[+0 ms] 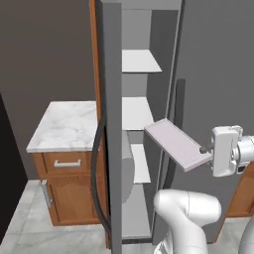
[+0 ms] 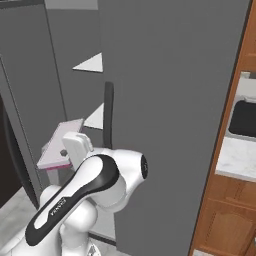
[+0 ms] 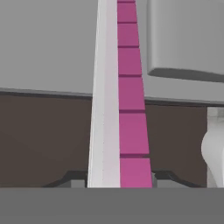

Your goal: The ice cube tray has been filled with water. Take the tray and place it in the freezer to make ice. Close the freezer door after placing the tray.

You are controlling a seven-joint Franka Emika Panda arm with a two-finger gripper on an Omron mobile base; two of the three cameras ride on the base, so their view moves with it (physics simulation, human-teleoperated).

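Now one ice cube tray point(image 1: 177, 144) (gripper-held) point(image 1: 204, 149) — three white shelves point(image 1: 140, 61)

The light is flat and even, typical of a render, with no glare, no blur and no bending at the edges. The white shelves point(image 1: 140, 61) inside the freezer point(image 1: 144, 30) and the marble counter point(image 1: 67, 126) are the brightest areas, while the far left edge of both base views falls to near black. In the hand view the tray point(image 3: 120, 100) is sharp right down to the bottom, its pale edge bright beside its magenta face, with only soft shading on the grey behind.
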